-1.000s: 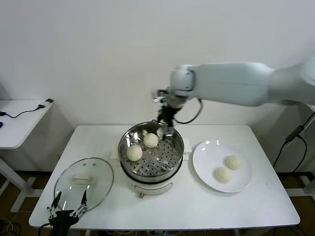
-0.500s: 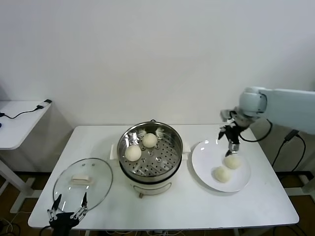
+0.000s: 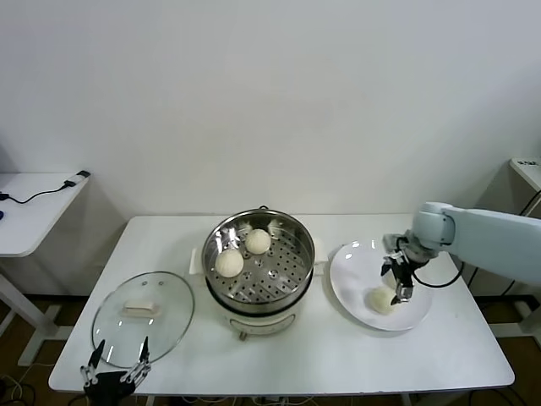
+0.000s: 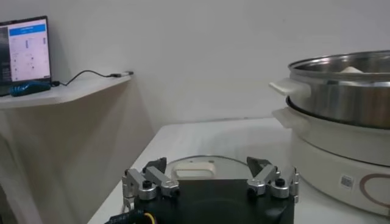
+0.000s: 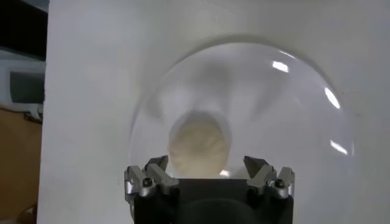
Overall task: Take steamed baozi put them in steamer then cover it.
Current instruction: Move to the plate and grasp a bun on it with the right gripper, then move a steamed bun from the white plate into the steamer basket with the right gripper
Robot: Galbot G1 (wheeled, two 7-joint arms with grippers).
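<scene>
The right gripper [image 3: 397,282] hangs low over the flat white plate [image 3: 351,288] with its jaws spread wide and empty, straddling a cream-white steamed bun [image 5: 198,146] — a stance that suits closing on it from above. Two round buns [image 3: 229,262] already sit in the shiny perforated steel steamer basket [image 3: 292,269], left uncovered to receive the rest. The clear glass lid [image 3: 144,315] with its white handle lies flat at the table's near-left corner — just beyond the parked left gripper [image 3: 115,370], jaws released.
</scene>
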